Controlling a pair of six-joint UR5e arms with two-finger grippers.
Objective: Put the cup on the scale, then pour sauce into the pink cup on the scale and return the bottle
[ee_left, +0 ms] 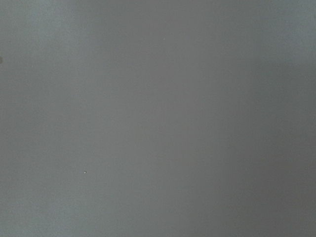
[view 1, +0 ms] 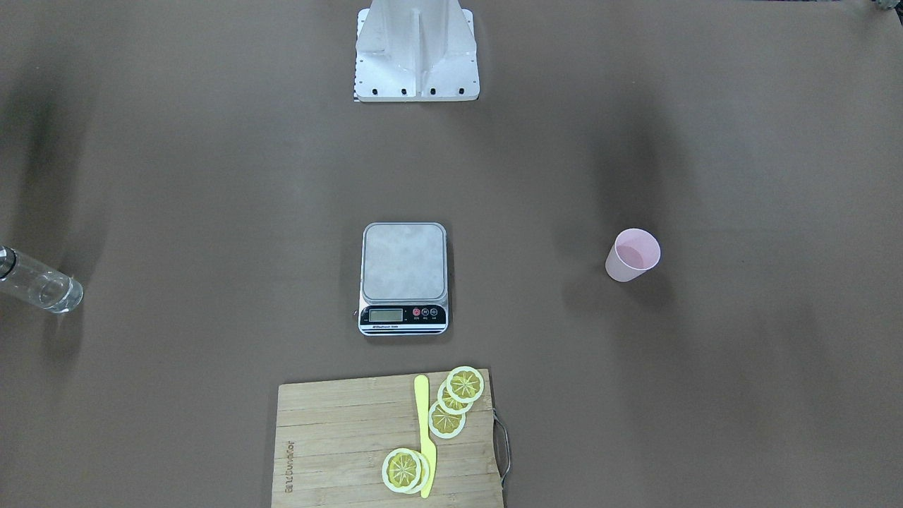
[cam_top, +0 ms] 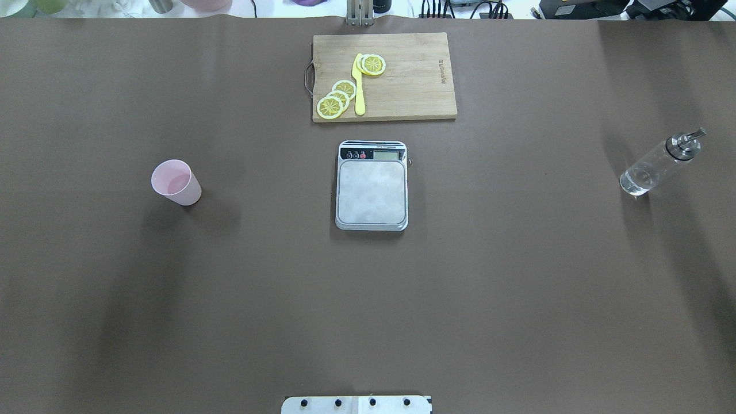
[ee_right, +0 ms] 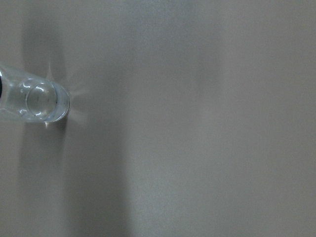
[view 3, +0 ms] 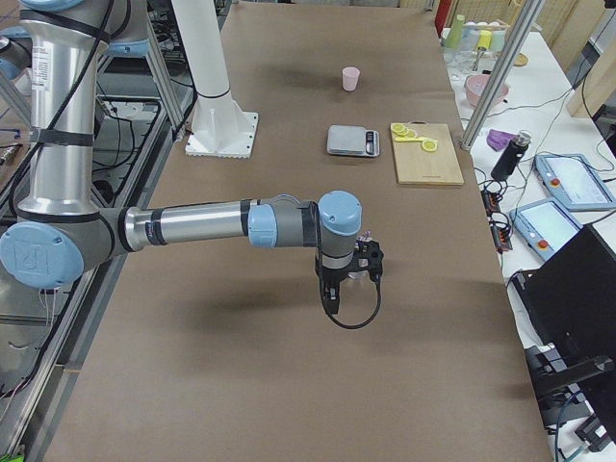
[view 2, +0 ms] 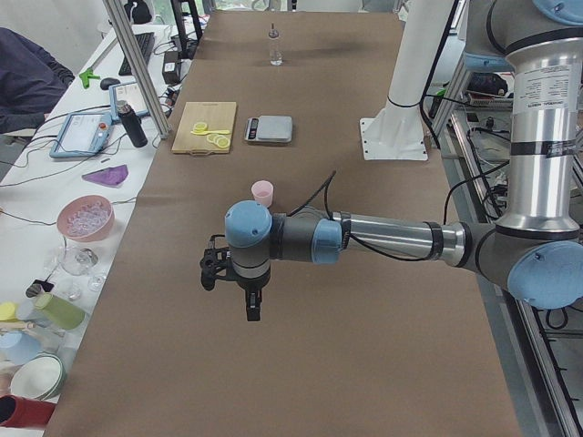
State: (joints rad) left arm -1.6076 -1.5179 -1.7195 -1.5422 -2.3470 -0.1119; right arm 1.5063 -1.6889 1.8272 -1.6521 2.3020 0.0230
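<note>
1. Cup (cam_top: 176, 182) stands upright on the counter (cam_top: 517, 299), well to the left of the scale (cam_top: 372, 192), whose platform is bare. It is light and tapered, so an off-centre pinch could tip or skid it.
2. The bottle (cam_top: 655, 167) stands upright far to the right. A loose hold on smooth glass could let it slip.
3. The left gripper (view 2: 246, 291) hangs on the cup's side and the right gripper (view 3: 337, 289) near the bottle. I cannot tell whether either is apart or together.
4. A misaimed pour could wet the scale's display.
</note>
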